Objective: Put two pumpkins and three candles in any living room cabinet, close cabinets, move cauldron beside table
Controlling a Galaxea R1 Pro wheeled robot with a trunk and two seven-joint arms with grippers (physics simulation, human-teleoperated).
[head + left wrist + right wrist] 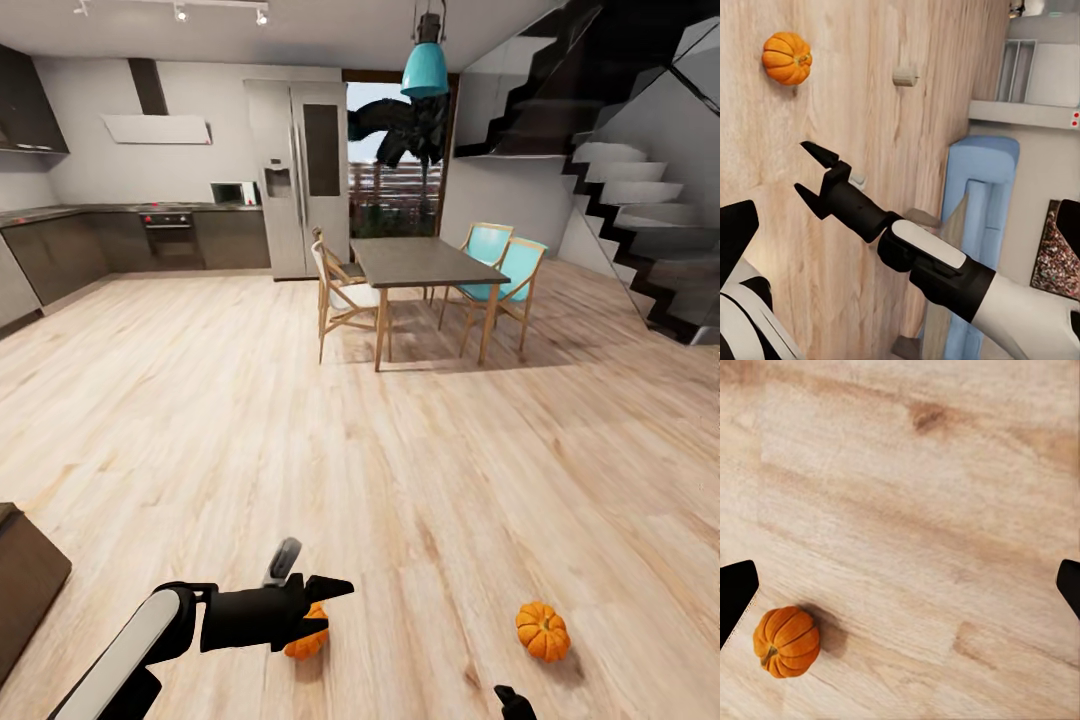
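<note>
Two orange pumpkins lie on the wood floor. One pumpkin (pixel 305 643) sits just below my left gripper (pixel 310 575) and is partly hidden by it. The other pumpkin (pixel 542 631) (pixel 787 58) (pixel 786 641) lies to the right, close to my right gripper (pixel 512 703) (pixel 808 172). Both grippers are open and hold nothing. In the left wrist view, one beige candle (pixel 905 76) stands on the floor and a second candle (pixel 857 180) peeks out behind the right gripper. The cauldron is out of view.
A corner of dark-brown wooden furniture (pixel 25 590) stands at the near left; I cannot tell whether it is the cabinet. A dining table (pixel 415 262) with chairs, the kitchen and the stairs (pixel 640 230) lie ahead. A blue sofa (pixel 979 217) is beyond the candles.
</note>
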